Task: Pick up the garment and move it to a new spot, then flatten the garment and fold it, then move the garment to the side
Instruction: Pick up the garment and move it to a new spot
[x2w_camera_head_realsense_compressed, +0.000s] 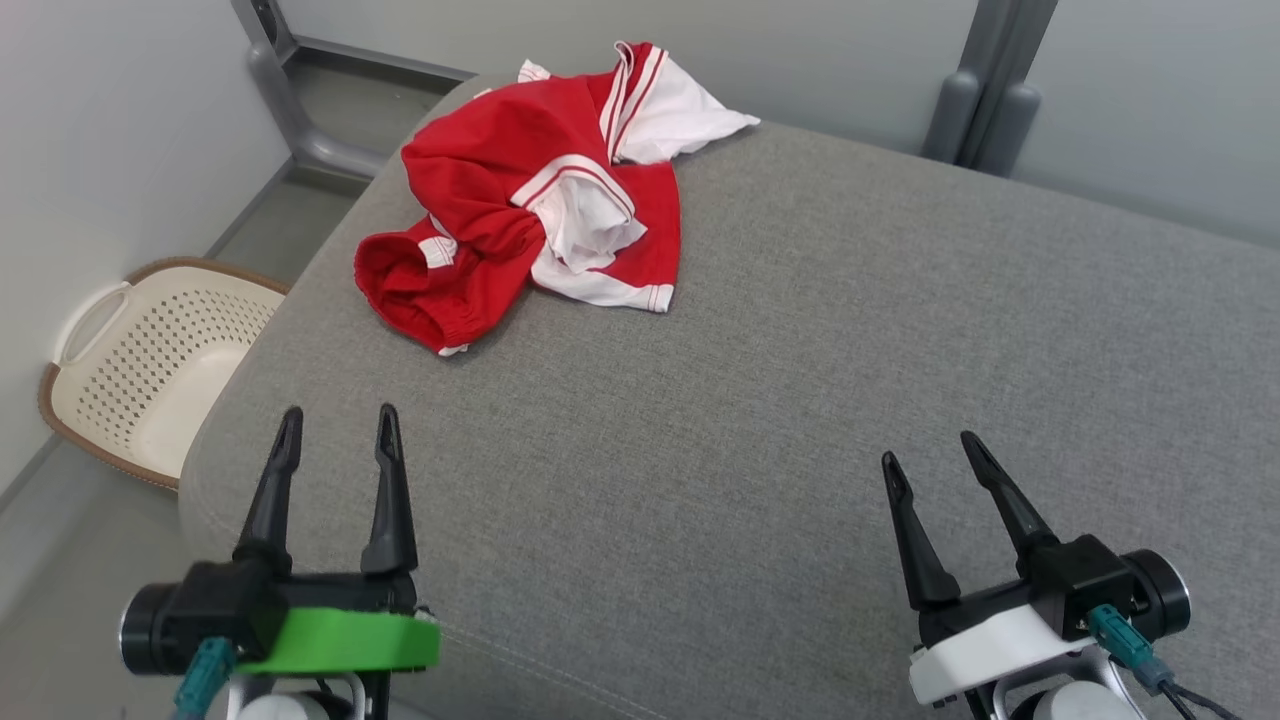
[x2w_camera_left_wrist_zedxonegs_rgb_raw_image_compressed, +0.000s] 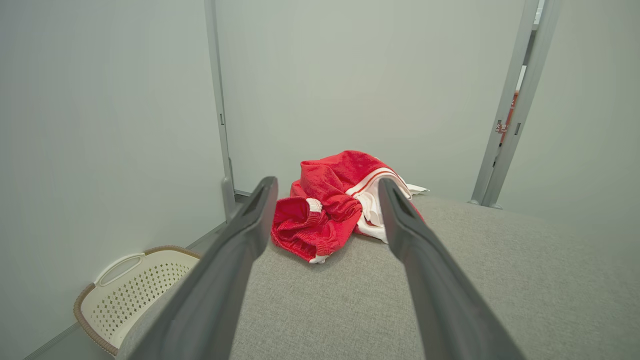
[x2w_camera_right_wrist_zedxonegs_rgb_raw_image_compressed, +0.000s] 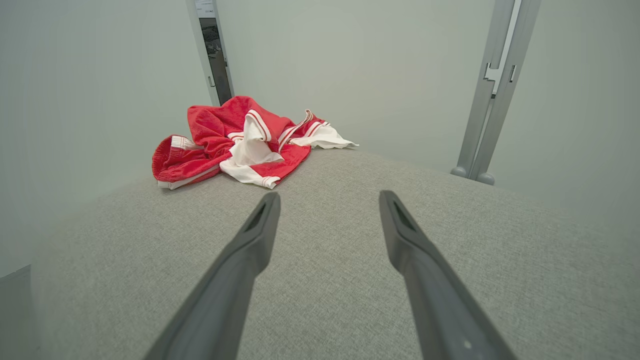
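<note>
A crumpled red and white garment (x2w_camera_head_realsense_compressed: 540, 190) lies bunched at the far left of the grey fabric surface (x2w_camera_head_realsense_compressed: 800, 400). From the left wrist the garment (x2w_camera_left_wrist_zedxonegs_rgb_raw_image_compressed: 335, 205) sits straight ahead between the two dark fingers; from the right wrist the garment (x2w_camera_right_wrist_zedxonegs_rgb_raw_image_compressed: 240, 137) lies ahead and to the left. My left gripper (x2w_camera_head_realsense_compressed: 338, 425) hovers over the near left of the surface, open and empty, well short of the cloth. My right gripper (x2w_camera_head_realsense_compressed: 930, 455) stands open and empty at the near right, far from the garment.
A cream perforated laundry basket (x2w_camera_head_realsense_compressed: 150, 360) stands on the floor to the left, below the surface's rounded edge. Grey metal posts (x2w_camera_head_realsense_compressed: 985, 90) rise behind the far edge against pale walls. Bare grey fabric stretches across the middle and right.
</note>
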